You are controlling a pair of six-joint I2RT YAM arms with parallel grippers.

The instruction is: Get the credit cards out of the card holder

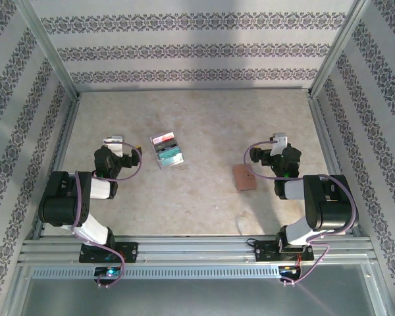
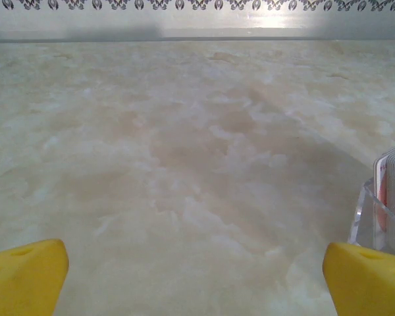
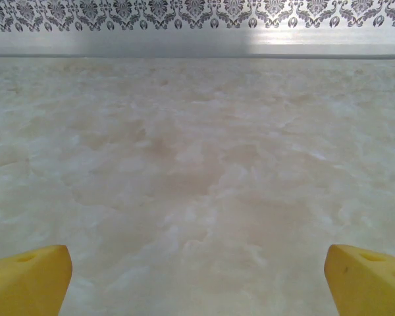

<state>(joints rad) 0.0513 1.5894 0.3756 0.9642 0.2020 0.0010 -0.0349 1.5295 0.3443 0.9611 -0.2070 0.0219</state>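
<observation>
In the top external view, a small flat reddish-brown leather card holder [image 1: 245,177] is seen lying on the pale mottled stone-look counter [image 1: 204,118], right of centre in the frame and near the right tool [image 1: 280,146], just below and to its left, but not touched by it. A stack of colourful plastic cards [image 1: 166,150], in red, white, dark and teal, is placed left of centre, near the left tool [image 1: 118,146]; whether these count among the credit cards of the task cannot be told. Both arms are folded back toward the lower edge of the frame. In the left wrist view, the yellow pads of the left tool [image 2: 194,276] are spread to the two lower corners, fully wide, with only bare counter [image 2: 184,131] between them; at the right edge the stack of cards [image 2: 394,191] is seen standing on edge in a clear plastic tray [image 2: 365,217]. In the right wrist view, the right tool [image 3: 197,280] is likewise spread wide, holding nothing, above open counter [image 3: 197,164] that runs up to the patterned back wall [image 3: 197,13]. The task is judged to be at its outset, with nothing gripped. The next move is thought to call for the right tool to be lowered to the card holder, so that it can be pinned or opened while a card edge is pinched by the other.
</observation>
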